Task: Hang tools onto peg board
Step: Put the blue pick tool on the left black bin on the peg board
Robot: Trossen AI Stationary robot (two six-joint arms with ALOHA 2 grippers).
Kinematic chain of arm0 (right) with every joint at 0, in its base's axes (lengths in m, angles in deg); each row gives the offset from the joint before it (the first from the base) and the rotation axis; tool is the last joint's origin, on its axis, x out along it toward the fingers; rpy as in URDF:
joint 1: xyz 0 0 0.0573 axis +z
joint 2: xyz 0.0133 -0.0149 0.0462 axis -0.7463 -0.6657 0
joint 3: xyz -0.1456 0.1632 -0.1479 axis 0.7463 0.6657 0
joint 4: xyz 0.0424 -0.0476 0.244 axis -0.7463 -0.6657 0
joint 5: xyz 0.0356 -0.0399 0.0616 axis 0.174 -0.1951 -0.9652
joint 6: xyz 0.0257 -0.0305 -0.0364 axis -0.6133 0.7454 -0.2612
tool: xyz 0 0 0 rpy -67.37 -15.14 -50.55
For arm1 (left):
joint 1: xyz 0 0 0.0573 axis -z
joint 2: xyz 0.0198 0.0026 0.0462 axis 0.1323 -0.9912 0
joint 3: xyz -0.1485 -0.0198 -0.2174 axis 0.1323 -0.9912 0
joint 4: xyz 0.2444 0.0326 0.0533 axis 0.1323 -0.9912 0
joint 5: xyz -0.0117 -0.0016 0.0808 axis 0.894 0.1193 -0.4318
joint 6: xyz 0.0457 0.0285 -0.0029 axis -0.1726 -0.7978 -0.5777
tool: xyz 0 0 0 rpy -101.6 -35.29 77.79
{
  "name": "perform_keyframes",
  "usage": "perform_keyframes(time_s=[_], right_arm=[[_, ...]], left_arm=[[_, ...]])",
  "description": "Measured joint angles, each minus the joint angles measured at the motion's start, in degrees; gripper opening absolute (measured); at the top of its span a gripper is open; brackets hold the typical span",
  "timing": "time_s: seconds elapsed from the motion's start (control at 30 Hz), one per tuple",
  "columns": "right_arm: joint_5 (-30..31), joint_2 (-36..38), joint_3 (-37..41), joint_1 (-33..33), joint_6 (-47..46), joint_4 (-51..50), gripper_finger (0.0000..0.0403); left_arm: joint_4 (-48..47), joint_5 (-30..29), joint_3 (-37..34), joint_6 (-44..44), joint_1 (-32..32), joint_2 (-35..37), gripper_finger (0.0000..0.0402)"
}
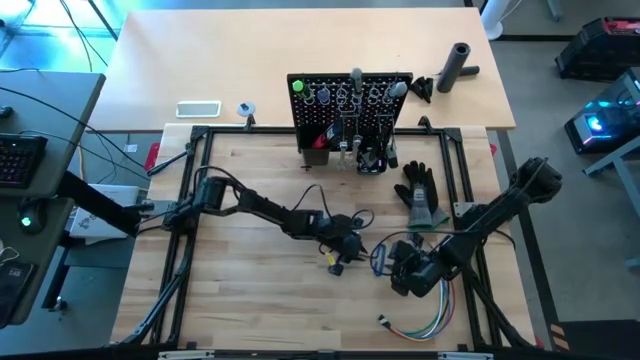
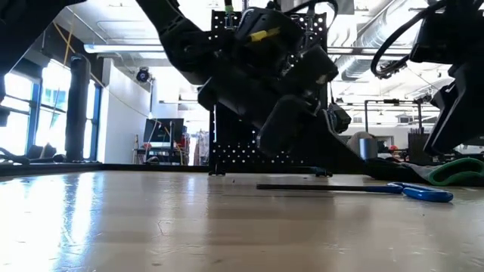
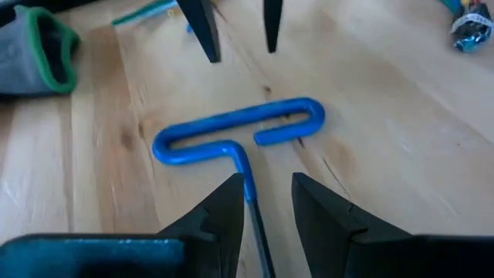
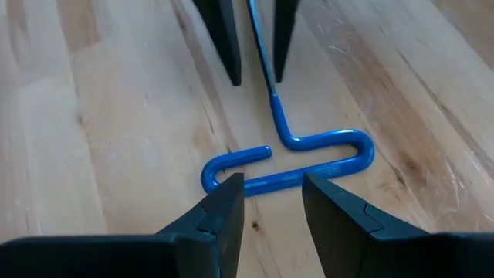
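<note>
On the left of the high view, the left arm reaches in from the tabletop's left edge toward the middle, and its tool hangs low over the wood. In the left wrist view that tool has its two dark fingers spread apart on either side of the thin shaft of a blue T-handle hex key. The shaft runs nearer one finger than the other; whether it touches that finger cannot be told, and the tool is not clenched on it. The hex key lies flat on the tabletop, its looped blue handle crosswise just ahead of the fingers.

Moving right, the right tool sits low over the tabletop from the opposite side, facing the left one. In the right wrist view its fingers are also parted, released, with the blue handle loop lying just ahead of and between the tips. The left tool's fingers show beyond, astride the shaft.

From the low view the hex key rests flat on the wood, blue handle toward the right.

At the back centre of the tabletop stands the peg board, upright, with several silver tools hanging on its hooks. Right of it lies a black glove. A bundle of coloured wires lies near the front edge, below the right tool.
</note>
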Motion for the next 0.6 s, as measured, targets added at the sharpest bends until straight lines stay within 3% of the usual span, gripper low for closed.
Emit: perform_keyframes(time_s=[0.33,0.4,0.6], right_arm=[[0.1,0.0,0.0,0.3,-0.5,-0.6,0.0129],[0.1,0.0,0.0,0.3,-0.5,-0.5,0.0129],[0.4,0.0,0.0,0.3,-0.5,-0.3,0.0129]], left_arm=[[-3.8,0.2,5.3,0.9,0.0,-4.4,0.0102],[-4.7,-2.2,6.3,1.1,0.0,-4.9,0.0100],[-8.5,-2.1,7.1,1.4,-1.0,-5.0,0.0071]])
